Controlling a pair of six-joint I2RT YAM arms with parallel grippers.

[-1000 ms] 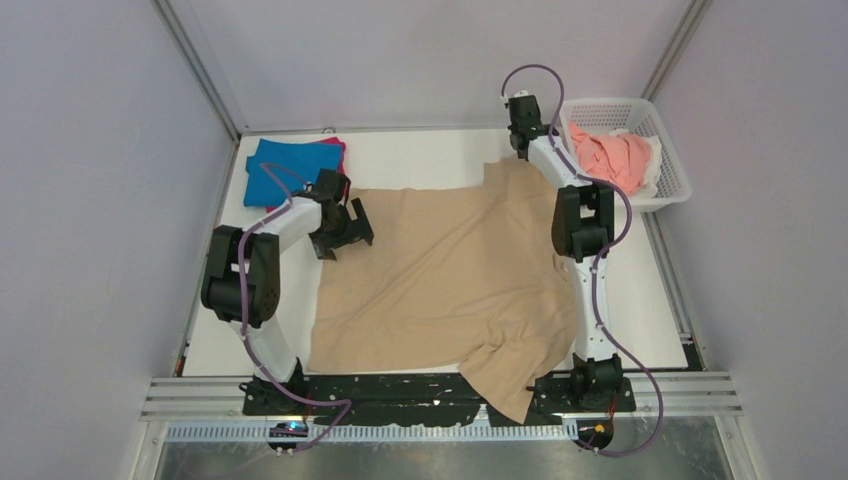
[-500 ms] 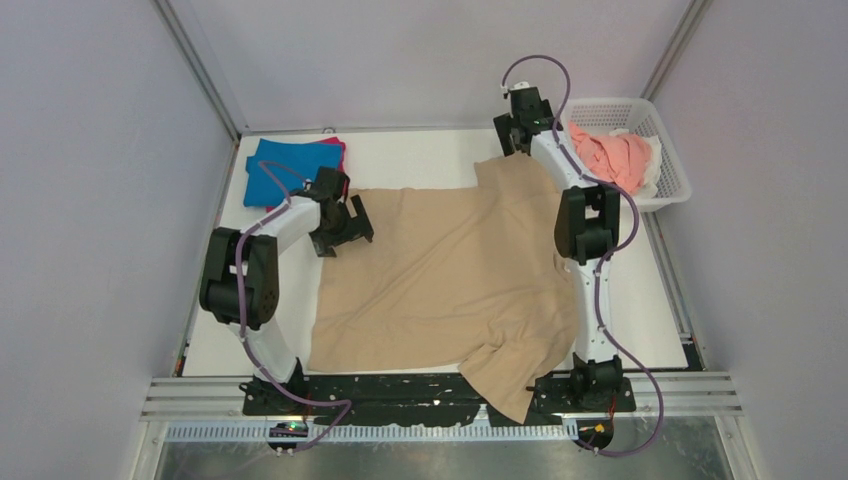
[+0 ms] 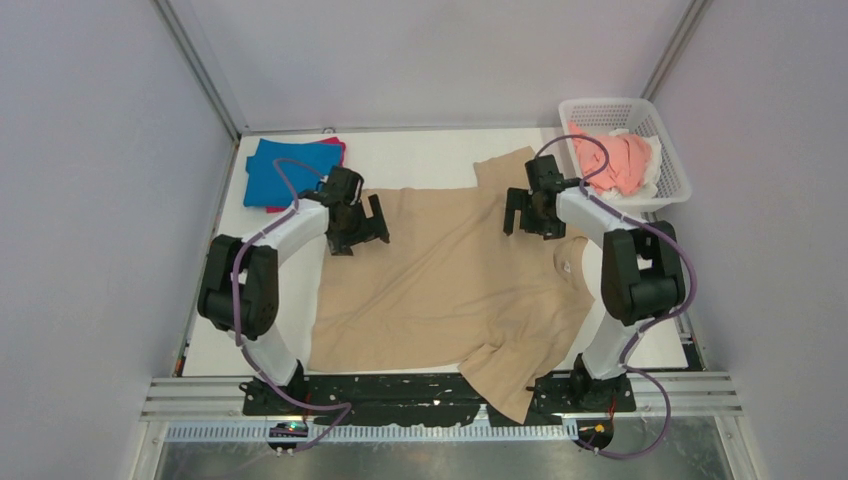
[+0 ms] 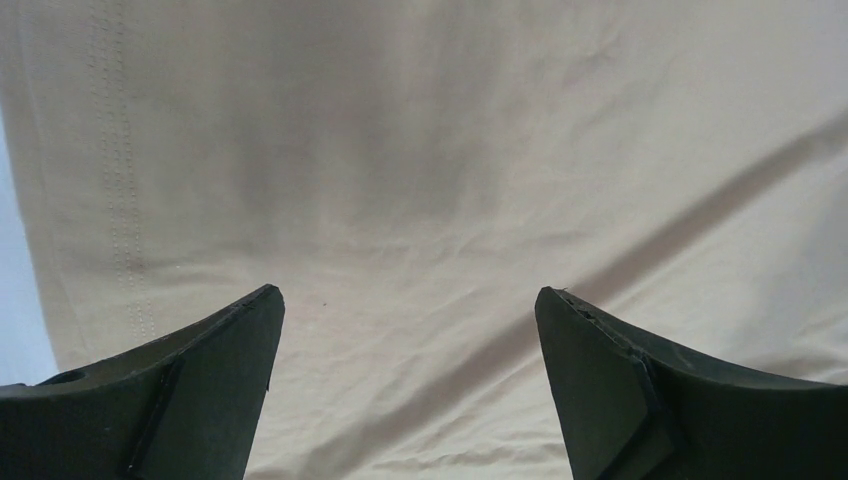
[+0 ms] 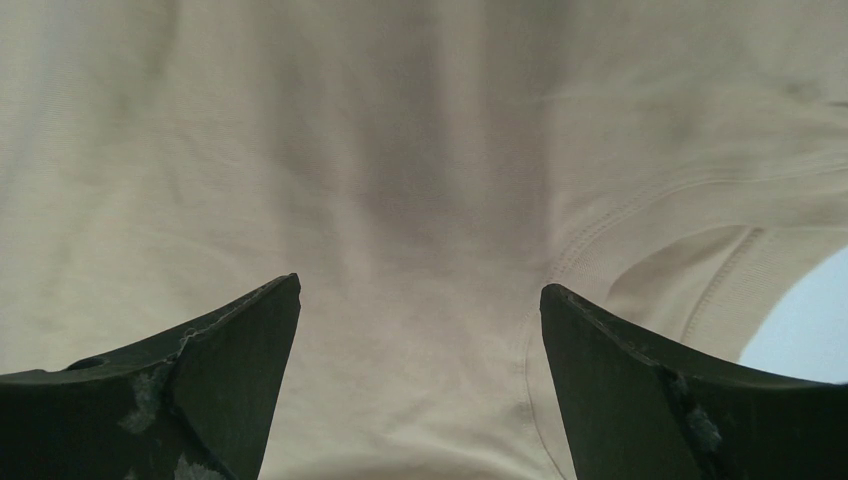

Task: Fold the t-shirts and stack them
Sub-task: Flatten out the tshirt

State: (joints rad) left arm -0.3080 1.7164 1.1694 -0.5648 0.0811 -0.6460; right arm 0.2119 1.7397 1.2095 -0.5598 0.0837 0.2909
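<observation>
A large tan t-shirt lies spread over the middle of the table, one sleeve hanging over the near edge. My left gripper hovers open over its far left part, nothing between the fingers; the left wrist view shows cloth and its stitched hem below the left gripper. My right gripper is open above the far right part, near the sleeve. The right gripper shows over the tan shirt and the neckline seam. A folded blue shirt lies on a magenta one at the far left.
A white mesh basket stands at the far right corner, holding a salmon-pink shirt and a white one. Grey walls close in the table on both sides. Bare white table shows along the far edge.
The right gripper opened and let go of the tan shirt's far right sleeve, then drew back toward me over the shirt. The left gripper shifted slightly right, further onto the cloth.
</observation>
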